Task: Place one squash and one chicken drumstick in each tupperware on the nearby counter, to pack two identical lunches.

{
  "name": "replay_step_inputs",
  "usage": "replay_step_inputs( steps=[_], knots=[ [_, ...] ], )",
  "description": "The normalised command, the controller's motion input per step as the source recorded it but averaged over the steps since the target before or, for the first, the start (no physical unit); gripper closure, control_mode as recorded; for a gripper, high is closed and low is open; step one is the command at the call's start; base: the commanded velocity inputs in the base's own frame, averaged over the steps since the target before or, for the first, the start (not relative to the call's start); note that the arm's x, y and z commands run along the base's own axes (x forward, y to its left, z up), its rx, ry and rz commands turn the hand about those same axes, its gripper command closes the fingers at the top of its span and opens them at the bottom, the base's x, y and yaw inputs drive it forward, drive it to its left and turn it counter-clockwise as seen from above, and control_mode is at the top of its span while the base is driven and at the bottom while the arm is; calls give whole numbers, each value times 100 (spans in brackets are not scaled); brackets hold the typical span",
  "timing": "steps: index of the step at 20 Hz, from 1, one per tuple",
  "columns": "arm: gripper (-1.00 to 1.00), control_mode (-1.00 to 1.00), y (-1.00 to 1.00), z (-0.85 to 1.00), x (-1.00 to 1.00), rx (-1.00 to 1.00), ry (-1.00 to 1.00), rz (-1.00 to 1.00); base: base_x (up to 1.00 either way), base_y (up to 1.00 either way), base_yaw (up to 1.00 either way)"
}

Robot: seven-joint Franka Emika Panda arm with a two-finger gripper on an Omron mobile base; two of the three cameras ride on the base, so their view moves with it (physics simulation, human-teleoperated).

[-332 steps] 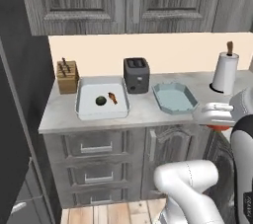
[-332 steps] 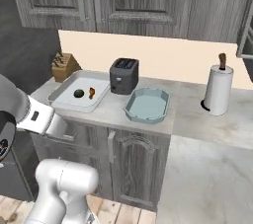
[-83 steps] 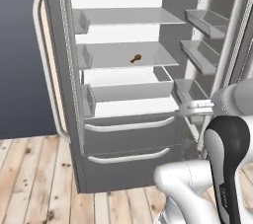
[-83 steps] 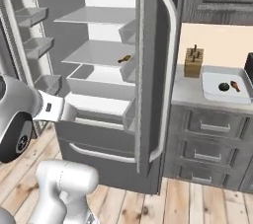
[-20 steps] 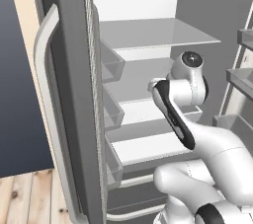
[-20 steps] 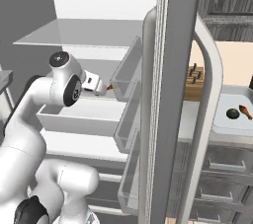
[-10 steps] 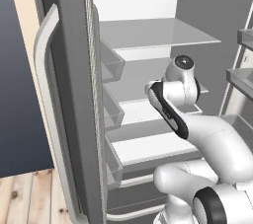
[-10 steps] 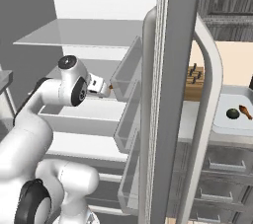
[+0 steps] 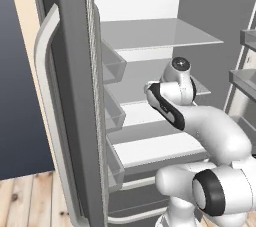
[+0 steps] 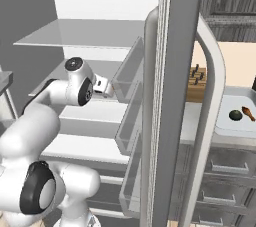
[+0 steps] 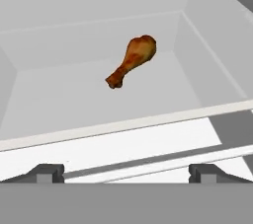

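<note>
A glossy orange-brown chicken drumstick (image 11: 131, 60) lies alone on a white fridge shelf (image 11: 74, 99), thick end away from me, bone end toward me. My gripper (image 11: 126, 172) is open, its two dark tips wide apart, short of the shelf's front edge and apart from the drumstick. From the right base view the gripper (image 10: 106, 87) reaches into the middle shelf level of the open fridge. Far right, the white tupperware (image 10: 222, 121) on the counter (image 10: 192, 116) holds a dark green squash (image 10: 235, 115) and another drumstick (image 10: 247, 112).
The open fridge door (image 10: 170, 121) with its curved handle (image 10: 212, 111) and door bins (image 10: 132, 76) stands between the arm and the counter. The other door (image 9: 70, 96) flanks the left side. A knife block (image 10: 197, 83) sits on the counter behind the door.
Over the last second the arm has pushed the hand further into the fridge toward the shelf. Earlier the base drove from the counter to the fridge.
</note>
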Motion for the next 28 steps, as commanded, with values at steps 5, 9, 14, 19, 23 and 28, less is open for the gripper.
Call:
replay_step_inputs(
  steps=[5,9,14,19,23,28],
  knots=[
    [-100,-100,0,-19,53,0,0,-1,0,0,0],
    [-100,-100,0,-21,55,0,0,-2,0,0,0],
    [-100,-100,0,-10,55,0,0,-2,0,0,0],
    [-100,-100,0,-4,51,0,0,-3,0,0,0],
    [-100,-100,-1,-19,38,0,2,-2,0,0,0],
    [-100,-100,-1,-33,31,0,2,-2,0,0,0]
  ],
)
